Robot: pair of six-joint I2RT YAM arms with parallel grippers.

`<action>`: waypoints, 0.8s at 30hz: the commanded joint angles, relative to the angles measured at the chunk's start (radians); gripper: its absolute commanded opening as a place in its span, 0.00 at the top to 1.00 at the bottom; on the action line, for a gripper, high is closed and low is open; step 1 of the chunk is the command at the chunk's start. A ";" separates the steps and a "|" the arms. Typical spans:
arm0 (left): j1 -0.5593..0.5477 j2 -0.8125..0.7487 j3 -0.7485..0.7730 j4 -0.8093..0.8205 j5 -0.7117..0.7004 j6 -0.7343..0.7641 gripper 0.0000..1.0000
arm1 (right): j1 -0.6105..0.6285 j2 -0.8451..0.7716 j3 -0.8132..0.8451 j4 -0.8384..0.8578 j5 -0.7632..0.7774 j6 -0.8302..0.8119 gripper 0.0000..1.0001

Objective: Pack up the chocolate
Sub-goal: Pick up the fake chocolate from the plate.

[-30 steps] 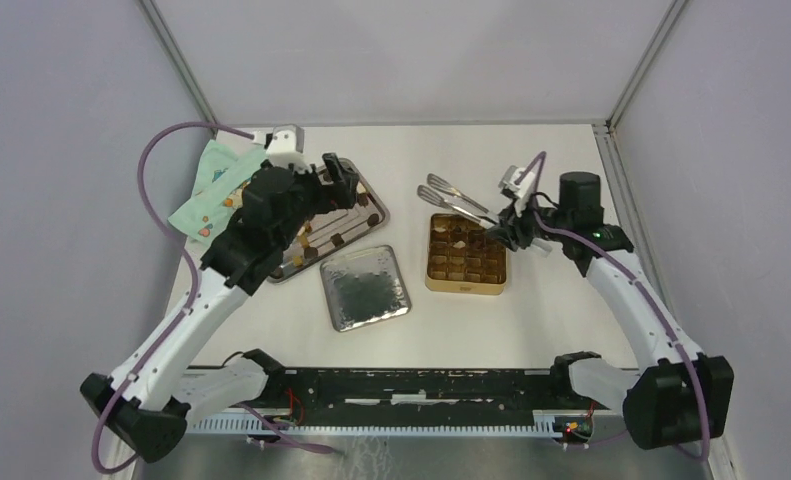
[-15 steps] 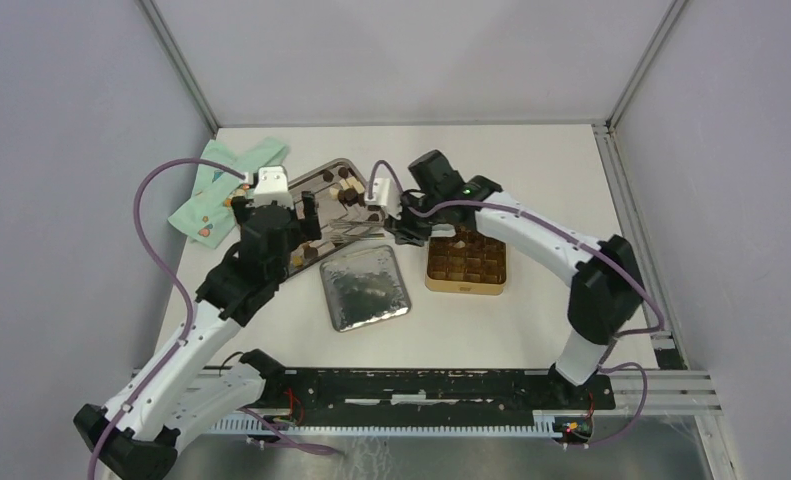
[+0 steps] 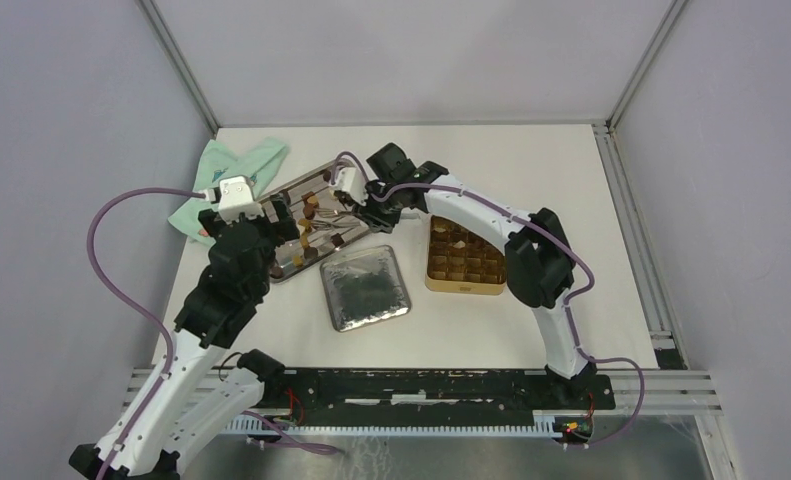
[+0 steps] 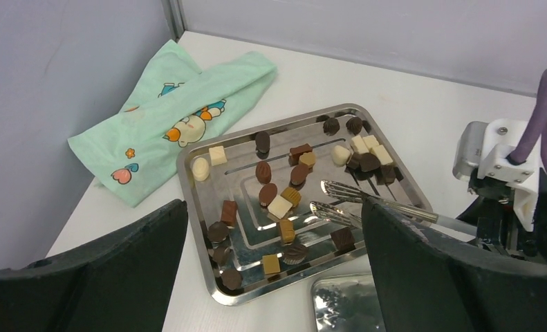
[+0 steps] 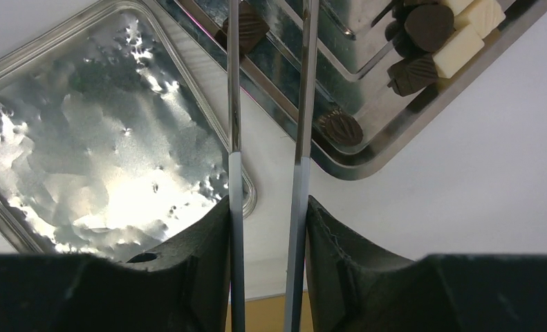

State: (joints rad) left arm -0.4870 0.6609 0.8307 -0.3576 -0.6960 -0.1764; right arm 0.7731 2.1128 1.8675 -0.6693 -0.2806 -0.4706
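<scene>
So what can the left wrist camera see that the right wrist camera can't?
Only the left wrist view shows the green cartoon cloth, and the tips of the tongs over the whole metal tray. Only the right wrist view shows up close the right pincer clamped on the tong handles, plus a sliver of the gold tin. Both show the tray, some chocolates, the tongs and the silver plate.

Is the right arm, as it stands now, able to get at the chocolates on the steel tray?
Probably yes. The right hand holds the tongs, whose tips hang over the tray close to the chocolates, and nothing stands between them.
</scene>
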 commanded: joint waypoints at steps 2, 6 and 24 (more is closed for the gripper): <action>0.028 0.005 0.001 0.035 0.035 0.030 0.00 | 0.030 0.051 0.095 0.009 0.027 0.038 0.56; 0.035 0.003 0.001 0.037 0.040 0.029 0.00 | 0.034 0.085 0.119 0.016 0.038 0.048 0.56; 0.044 0.002 -0.001 0.035 0.057 0.028 0.00 | 0.036 0.157 0.185 0.055 0.044 0.084 0.56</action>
State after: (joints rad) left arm -0.4526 0.6670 0.8291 -0.3573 -0.6479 -0.1764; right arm 0.8074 2.2532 1.9888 -0.6594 -0.2459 -0.4122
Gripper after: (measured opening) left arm 0.994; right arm 0.444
